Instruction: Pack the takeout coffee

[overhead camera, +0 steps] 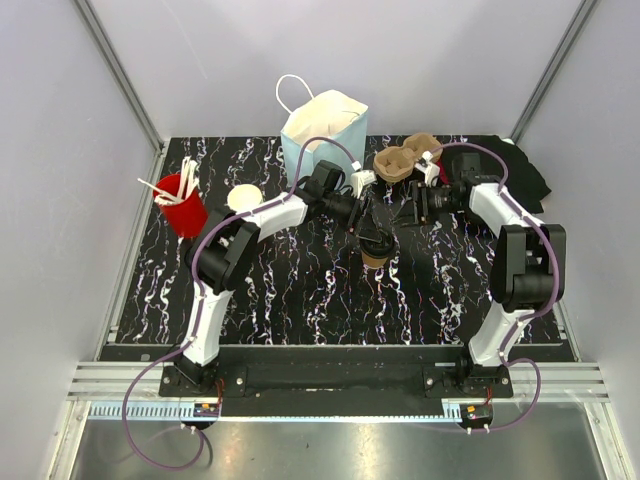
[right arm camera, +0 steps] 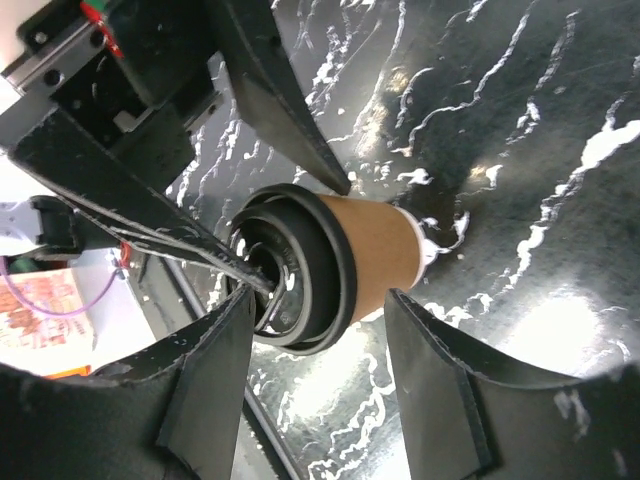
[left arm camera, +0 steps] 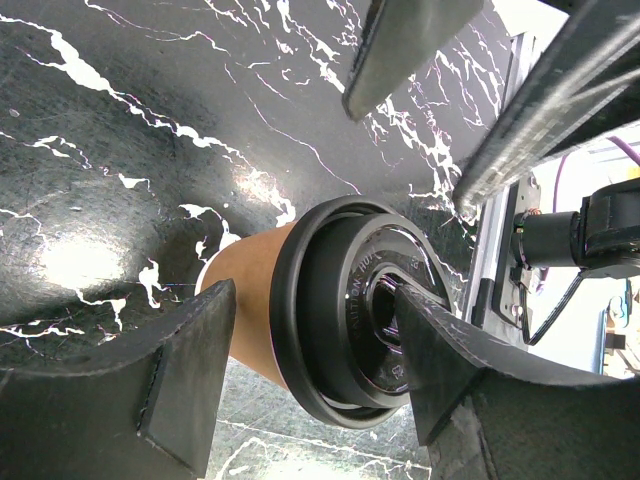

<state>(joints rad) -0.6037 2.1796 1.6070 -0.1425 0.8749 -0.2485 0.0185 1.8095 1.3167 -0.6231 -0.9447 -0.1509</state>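
**Lid on, cup waiting to be packed**

Black marble-patterned table [overhead camera: 300,290] fills the floor of a grey-walled booth. The cup [overhead camera: 375,256] stands upright near the middle of it, with the black lid [right arm camera: 300,270] seated on its rim.

My left gripper [left arm camera: 312,300] reaches in from about ten o'clock of the cup and has one finger over the lid's top and the other beyond its rim. One finger hides part of the lid, so I cannot tell whether I am pinching the cup or merely flanking it. My right gripper [right arm camera: 320,300] comes from about two o'clock. Its jaws stand spread short of the cup with gaps showing, and they hold nothing.

I judge that capping is done and the packing itself comes next. The brown carrier [overhead camera: 395,165] sits at twelve o'clock of the cup, and the pale blue bag [overhead camera: 322,130] at eleven. The next move calls for one firm grip on the paper wall below the lid, a straight lift and a level carry. A squeeze too high could pop the lid.
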